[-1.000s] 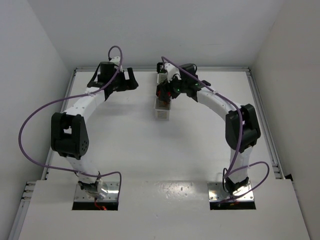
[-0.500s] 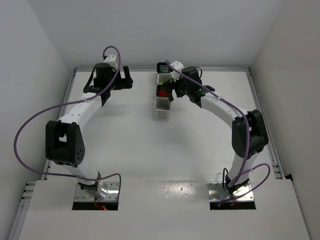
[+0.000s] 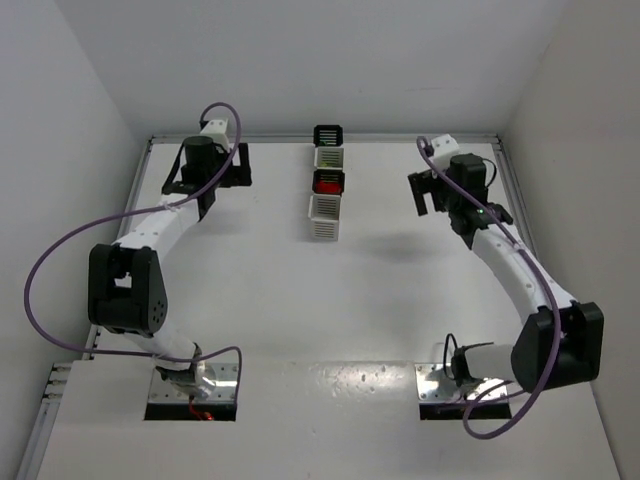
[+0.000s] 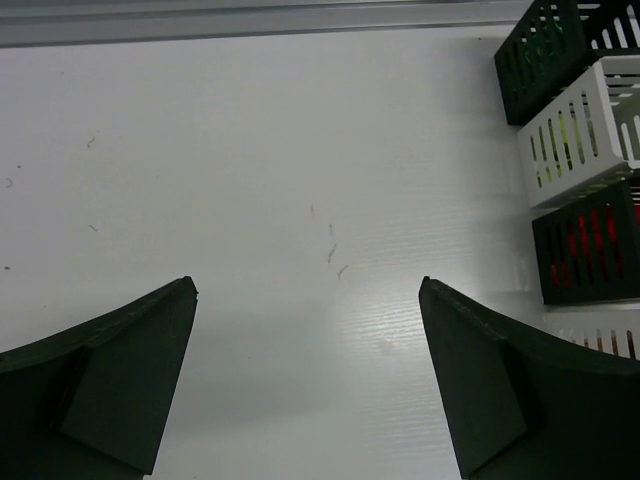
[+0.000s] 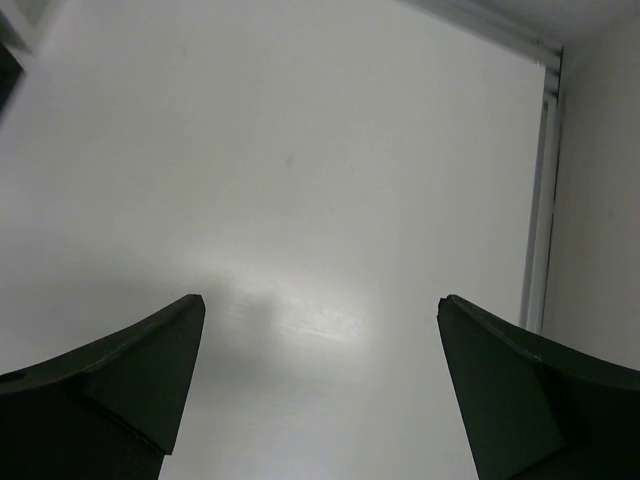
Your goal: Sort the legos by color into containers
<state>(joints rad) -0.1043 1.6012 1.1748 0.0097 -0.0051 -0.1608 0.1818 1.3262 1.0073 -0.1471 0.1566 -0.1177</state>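
Observation:
Four containers stand in a row at the middle back: a black container (image 3: 328,133), a white container (image 3: 328,157), a black container holding red legos (image 3: 328,184), and a nearer white container (image 3: 324,216). In the left wrist view their slats show green legos (image 4: 541,48), yellow legos (image 4: 566,140) and red legos (image 4: 588,245). My left gripper (image 3: 212,172) (image 4: 307,282) is open over bare table left of the row. To the right of the row, my right gripper (image 3: 428,192) (image 5: 321,298) is open and holds nothing. No loose legos show on the table.
A metal rail (image 3: 400,137) runs along the table's back edge, and another rail (image 5: 540,180) runs along the right side below the white wall. The purple cable (image 3: 60,250) loops out from the left arm.
My right gripper has swung from over the containers far to the right, and its jaws have widened. The red legos now show uncovered in their container. The left gripper has drifted slightly left.

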